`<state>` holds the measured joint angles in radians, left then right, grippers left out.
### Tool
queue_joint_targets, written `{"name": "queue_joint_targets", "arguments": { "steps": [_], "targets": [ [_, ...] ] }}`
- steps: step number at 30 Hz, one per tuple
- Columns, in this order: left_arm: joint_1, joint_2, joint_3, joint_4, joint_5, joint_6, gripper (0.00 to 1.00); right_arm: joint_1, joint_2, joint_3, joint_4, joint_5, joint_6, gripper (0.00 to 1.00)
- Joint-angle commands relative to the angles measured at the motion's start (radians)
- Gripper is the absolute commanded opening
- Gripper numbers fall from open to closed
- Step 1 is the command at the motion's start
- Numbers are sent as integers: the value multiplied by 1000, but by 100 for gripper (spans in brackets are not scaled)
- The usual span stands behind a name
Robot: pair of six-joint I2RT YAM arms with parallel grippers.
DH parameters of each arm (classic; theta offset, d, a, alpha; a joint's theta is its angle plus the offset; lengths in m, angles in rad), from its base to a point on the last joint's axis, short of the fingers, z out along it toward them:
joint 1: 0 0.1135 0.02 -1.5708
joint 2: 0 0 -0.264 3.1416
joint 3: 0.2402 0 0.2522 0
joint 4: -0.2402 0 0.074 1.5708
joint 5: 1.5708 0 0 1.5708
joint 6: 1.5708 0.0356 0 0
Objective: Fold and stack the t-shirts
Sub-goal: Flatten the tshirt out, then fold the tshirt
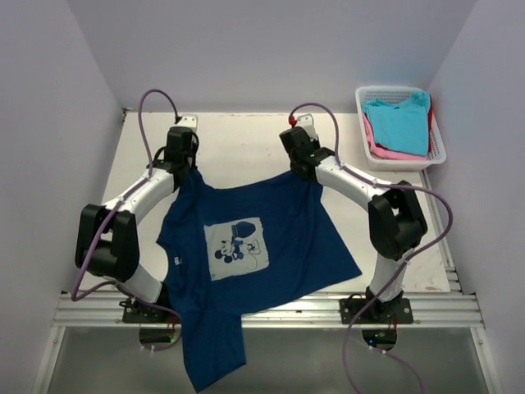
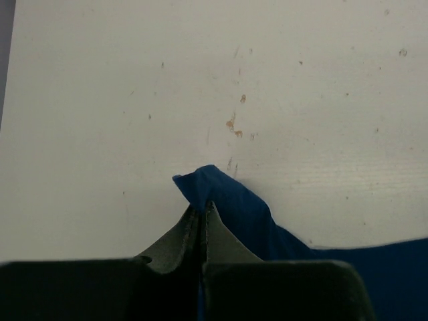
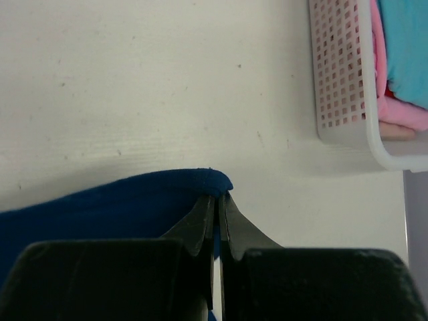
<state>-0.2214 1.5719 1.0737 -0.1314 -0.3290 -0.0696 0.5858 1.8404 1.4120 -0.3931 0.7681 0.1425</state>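
Navy t-shirt [image 1: 299, 238] is pinched by left end effector [image 2: 201, 206] and right end effector [image 3: 219, 198]. Likely spreading it flat for folding.

Even, diffuse overhead light: the white table [image 1: 246, 156] reads bright without glare, and the navy t-shirt [image 1: 287, 238] casts only a faint, soft shadow. The left wrist view is fairly sharp on the tabletop and the right one is blurred, while the foreground fingers [image 2: 177, 237] sit dark and slightly soft.
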Motion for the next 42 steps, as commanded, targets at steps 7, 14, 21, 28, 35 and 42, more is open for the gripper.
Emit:
{"name": "queue_joint_targets", "arguments": {
  "steps": [7, 14, 21, 28, 35, 42],
  "targets": [
    [74, 140, 163, 188, -8, -12, 0, -153, 155, 246, 5, 65, 40, 0],
    [119, 272, 281, 208, -4, -7, 0, -236, 301, 409, -10, 60, 22, 0],
    [143, 494, 532, 178, 60, -2, 0, -282, 459, 614, -20, 82, 3, 0],
    [143, 645, 767, 147, 182, -30, 0, -310, 543, 693, -13, 69, 2, 0],
    [143, 701, 864, 134, 263, -39, 0, -319, 543, 665, 2, 45, 22, 0],
    [142, 619, 744, 111, 274, -39, 0, -319, 464, 538, 36, 25, 52, 0]
  ]
}}
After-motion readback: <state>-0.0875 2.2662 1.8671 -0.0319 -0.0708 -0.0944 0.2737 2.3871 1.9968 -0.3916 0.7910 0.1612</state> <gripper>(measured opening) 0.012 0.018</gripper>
